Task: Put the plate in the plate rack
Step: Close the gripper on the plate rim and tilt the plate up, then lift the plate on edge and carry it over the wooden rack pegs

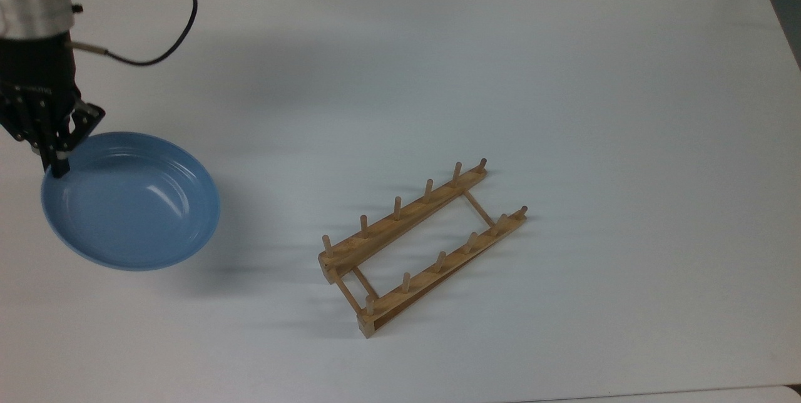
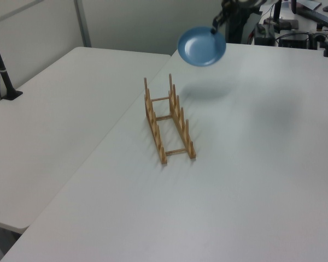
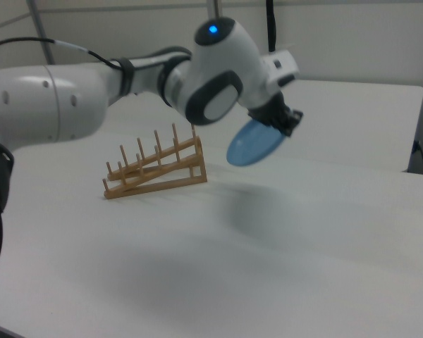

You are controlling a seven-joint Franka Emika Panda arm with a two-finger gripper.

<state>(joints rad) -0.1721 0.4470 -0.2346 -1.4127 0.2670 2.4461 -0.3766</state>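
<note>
No lettering, label or number can be read on anything here (the arm's casing included).

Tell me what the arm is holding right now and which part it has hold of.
The gripper holds the light-blue plate by its rim, lifted clear of the table.

Plate (image 1: 131, 203) above table (image 1: 563, 77), top view's left of rack (image 1: 422, 246).

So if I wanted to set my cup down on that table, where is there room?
Plenty: everything on the top view's right of the plate rack is bare. The top view's left is busier, where the claw holds the plate in the air.
</note>
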